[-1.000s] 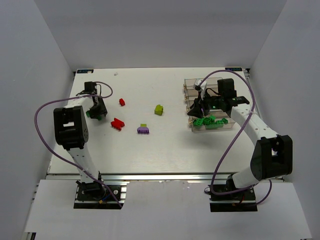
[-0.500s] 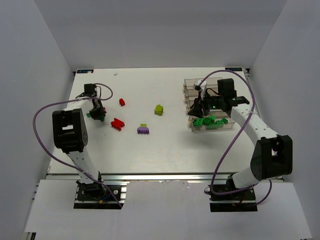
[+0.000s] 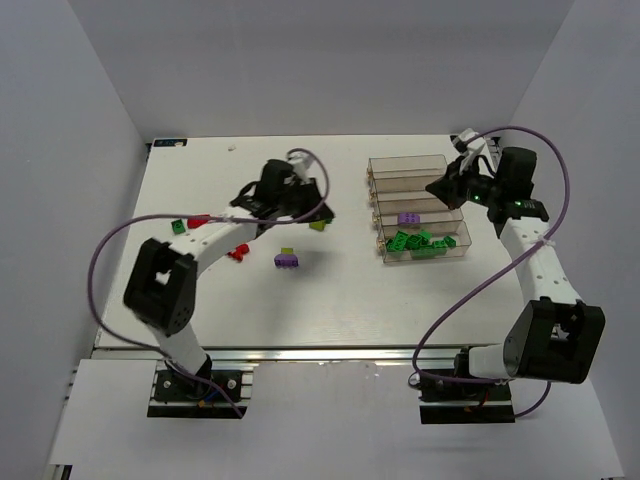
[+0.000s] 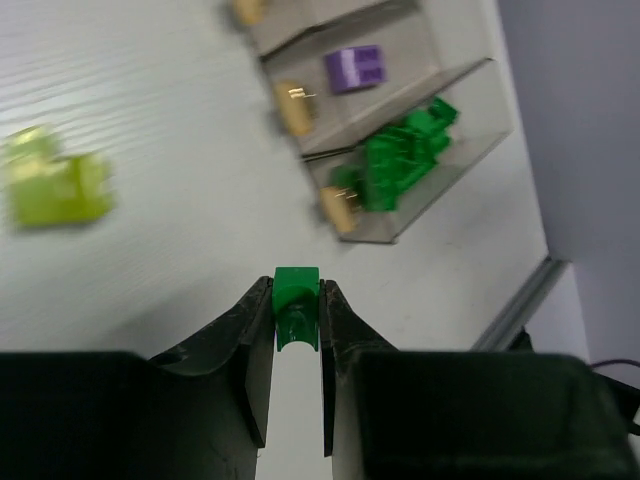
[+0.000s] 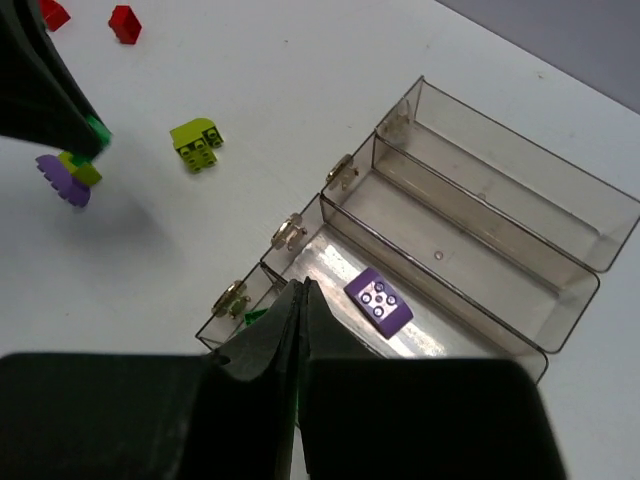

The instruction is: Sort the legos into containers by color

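Note:
My left gripper (image 4: 297, 288) is shut on a small green lego (image 4: 297, 302) and hangs above the table's middle (image 3: 318, 208). A yellow-green lego (image 4: 55, 188) lies below it to the left. The containers (image 3: 412, 172) are four clear bins in a row. The nearest bin holds several green legos (image 3: 421, 243); the bin behind it holds one purple lego (image 5: 378, 300). My right gripper (image 5: 303, 292) is shut and empty, raised over the bins (image 3: 446, 188). A purple piece (image 3: 286, 261) with a yellow-green brick on it, red legos (image 3: 238, 252) and a green one (image 3: 177, 226) lie on the left half.
The two far bins (image 5: 500, 190) hold nothing. Brass clasps (image 5: 288, 232) stick out from the bins' left ends. Purple cables loop from both arms. White walls close the table on three sides, and a metal rail (image 3: 300, 352) runs along the near edge.
My left arm swung from the far left to the table's middle, carrying the green lego. My right gripper shut, rose and drew back to the right. A purple lego now lies in the third bin.

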Motion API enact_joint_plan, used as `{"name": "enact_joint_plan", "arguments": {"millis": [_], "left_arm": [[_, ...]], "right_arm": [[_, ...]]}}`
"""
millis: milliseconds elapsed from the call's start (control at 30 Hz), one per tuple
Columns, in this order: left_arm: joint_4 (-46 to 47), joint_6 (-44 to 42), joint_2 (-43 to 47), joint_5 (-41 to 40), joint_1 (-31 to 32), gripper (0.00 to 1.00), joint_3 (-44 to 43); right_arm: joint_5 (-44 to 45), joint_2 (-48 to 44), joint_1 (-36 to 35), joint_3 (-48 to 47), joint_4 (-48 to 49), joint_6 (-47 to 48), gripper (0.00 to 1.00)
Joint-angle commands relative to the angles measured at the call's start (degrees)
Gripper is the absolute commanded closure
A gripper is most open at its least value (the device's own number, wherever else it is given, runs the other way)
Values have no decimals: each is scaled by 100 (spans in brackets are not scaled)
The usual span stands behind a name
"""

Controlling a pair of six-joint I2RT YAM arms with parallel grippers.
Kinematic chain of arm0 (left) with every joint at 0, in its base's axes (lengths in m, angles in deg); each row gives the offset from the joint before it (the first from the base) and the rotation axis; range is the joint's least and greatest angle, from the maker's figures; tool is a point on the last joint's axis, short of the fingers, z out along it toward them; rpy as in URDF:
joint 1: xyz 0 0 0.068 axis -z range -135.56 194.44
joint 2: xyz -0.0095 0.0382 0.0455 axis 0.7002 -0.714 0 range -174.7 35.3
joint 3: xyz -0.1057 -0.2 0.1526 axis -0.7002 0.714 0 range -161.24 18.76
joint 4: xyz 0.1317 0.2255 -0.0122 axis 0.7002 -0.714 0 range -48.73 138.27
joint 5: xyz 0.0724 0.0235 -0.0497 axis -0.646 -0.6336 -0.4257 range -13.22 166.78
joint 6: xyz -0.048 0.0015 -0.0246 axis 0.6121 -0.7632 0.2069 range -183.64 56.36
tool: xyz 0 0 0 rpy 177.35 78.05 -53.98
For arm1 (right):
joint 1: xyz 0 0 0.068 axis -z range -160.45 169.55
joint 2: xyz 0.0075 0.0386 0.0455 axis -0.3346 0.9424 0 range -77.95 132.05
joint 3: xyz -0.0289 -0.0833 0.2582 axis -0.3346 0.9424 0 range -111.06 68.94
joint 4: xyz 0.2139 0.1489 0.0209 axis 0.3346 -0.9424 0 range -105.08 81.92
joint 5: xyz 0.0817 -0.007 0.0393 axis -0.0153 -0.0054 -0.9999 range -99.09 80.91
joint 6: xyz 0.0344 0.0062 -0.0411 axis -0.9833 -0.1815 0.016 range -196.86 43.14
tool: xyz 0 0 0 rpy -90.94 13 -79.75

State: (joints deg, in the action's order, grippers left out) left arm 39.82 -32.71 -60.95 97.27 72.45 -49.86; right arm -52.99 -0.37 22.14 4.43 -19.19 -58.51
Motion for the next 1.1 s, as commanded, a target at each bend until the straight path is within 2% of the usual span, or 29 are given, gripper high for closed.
{"name": "enact_joint_plan", "arguments": {"millis": [0,100,267,400,633,667,767,867,1000,1067], "left_arm": [[458,290,-753,377,599,100,-914],[108,141,-1632,333,1178,100,-1933],[-446,9,-2670,70,1505,98,-3479],[-693,9,-3197,-45,1698,90,-4008],[-1124,-44,-3681,-159,1892,67,-4686],[-1185,-44,-3717,-194,1918,58,-4739],[-1186,-9,-3770,-186,1954,51,-4801],[-1133,17,-3735,-177,1963,46,-4801],[-1212,-61,-3638,-256,1954,44,-4915],[-1308,-158,-3586,-361,1945,44,-4994]], "right_arm": [[-215,-287,241,167,496,-411,100],[-321,-392,426,237,514,-499,100],[-400,-586,576,430,479,-464,100],[-391,-727,594,571,461,-420,100],[-391,-718,602,589,408,-341,100],[-400,-709,602,589,391,-323,100],[-435,-674,602,563,321,-253,100],[-505,-648,602,510,189,-165,100],[-628,-639,602,422,22,2,100],[-699,-630,602,378,-57,89,97]]}}
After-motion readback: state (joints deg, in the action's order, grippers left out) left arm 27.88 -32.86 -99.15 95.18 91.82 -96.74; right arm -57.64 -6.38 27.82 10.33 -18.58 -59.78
